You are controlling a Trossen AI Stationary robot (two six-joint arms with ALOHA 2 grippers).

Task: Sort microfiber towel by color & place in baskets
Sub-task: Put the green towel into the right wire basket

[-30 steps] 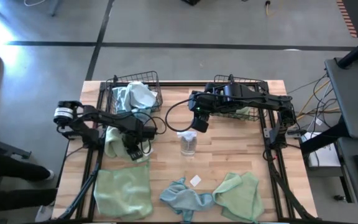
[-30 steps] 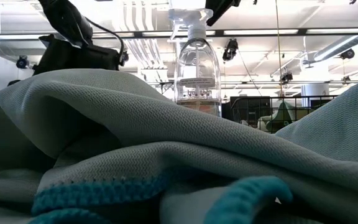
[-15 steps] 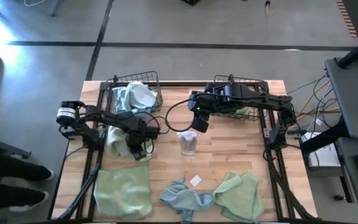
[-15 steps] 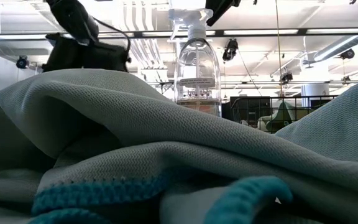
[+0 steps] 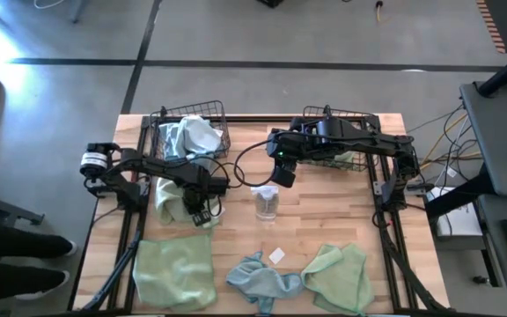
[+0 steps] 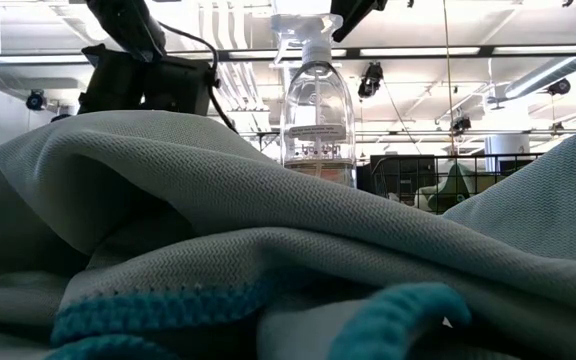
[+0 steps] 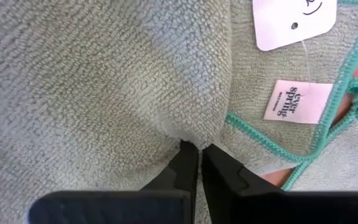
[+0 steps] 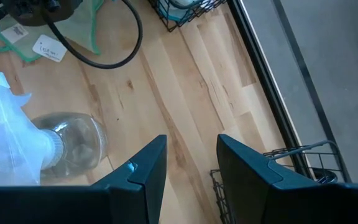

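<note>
Pale green fleecy towel (image 7: pixel 104 81), teal-edged, pinched by left fingers (image 7: pixel 188 165); right fingers (image 8: pixel 148 171) parted.

You have pale green towels (image 5: pixel 175 269) with teal stitched edges and one light blue towel (image 5: pixel 258 276) on the light, grain-streaked wooden table (image 5: pixel 324 220). Both baskets (image 5: pixel 189 132) are black wire mesh, and the spray bottle (image 5: pixel 267 202) is clear with a white head. The towel's tags (image 7: pixel 293 102) are white, one printed in dark lettering.
</note>
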